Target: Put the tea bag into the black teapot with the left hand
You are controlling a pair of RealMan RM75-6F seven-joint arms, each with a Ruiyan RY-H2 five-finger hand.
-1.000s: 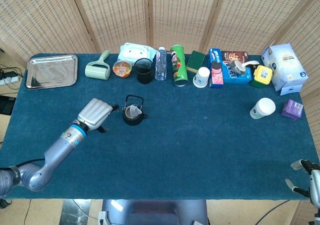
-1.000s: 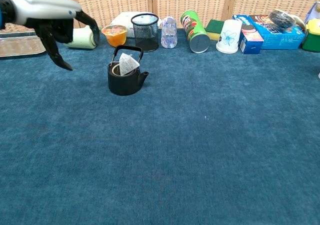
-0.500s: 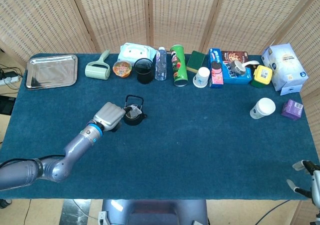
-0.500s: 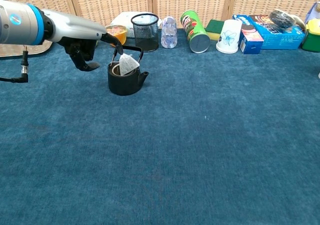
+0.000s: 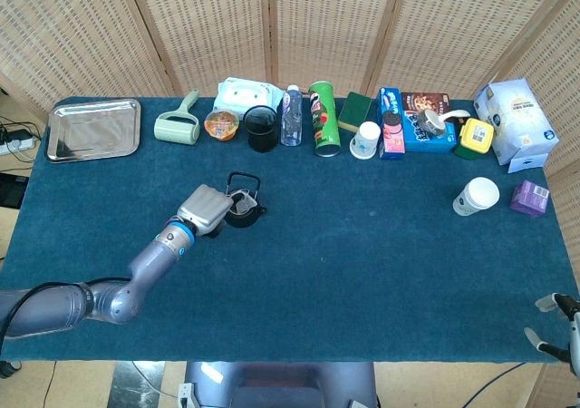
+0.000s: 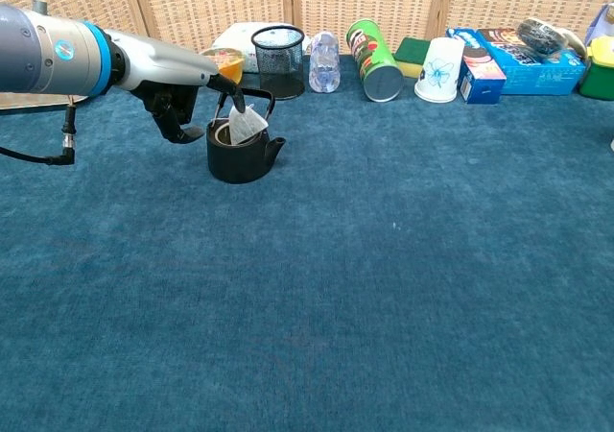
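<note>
fingers (image 6: 233,88) touching tea bag (image 6: 247,124) | left hand (image 5: 207,210) beside black teapot (image 6: 240,155)

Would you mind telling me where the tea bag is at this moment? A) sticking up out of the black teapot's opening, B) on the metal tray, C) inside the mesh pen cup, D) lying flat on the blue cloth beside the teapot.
A: in the chest view the tea bag pokes up from the open top of the black teapot, with the left hand right beside it.

Black teapot (image 6: 240,154), white tea bag (image 6: 247,124), silver/black left hand (image 6: 187,80), dark blue table cloth (image 6: 384,288)
</note>
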